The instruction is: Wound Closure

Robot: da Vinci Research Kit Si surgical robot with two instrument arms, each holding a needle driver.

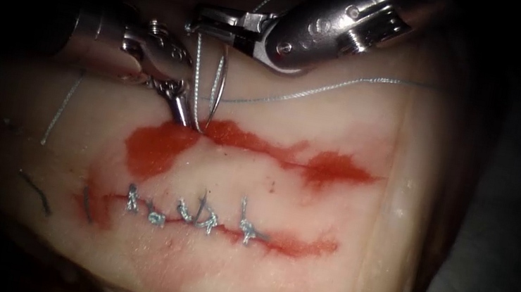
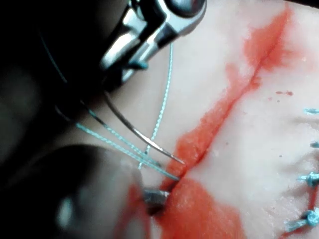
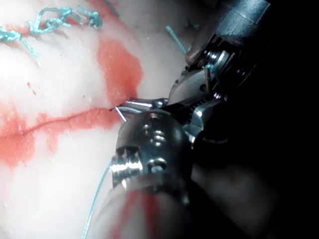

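Note:
The upper cut [image 1: 286, 161] in the tissue [image 1: 321, 128] lies open and is wet with red fluid [image 1: 156, 149]. My right tool [image 1: 195, 20] comes down from the upper right, its jaws shut on the curved needle [image 1: 216, 88] near its rear end. The needle hangs down, and its point [image 2: 180, 161] meets the far lip at the cut's left end; how deep it sits I cannot tell. My left tool [image 1: 181, 118] comes in from the left, jaws shut on the tissue edge just left of the needle point. Thread [image 1: 327, 90] trails from the needle to the right.
A lower cut is closed with several knotted stitches [image 1: 205, 218], with red fluid along it. Loose cut thread ends [image 1: 59, 110] lie on the tissue at the left. The tissue's edge [image 1: 437, 220] drops off at the right.

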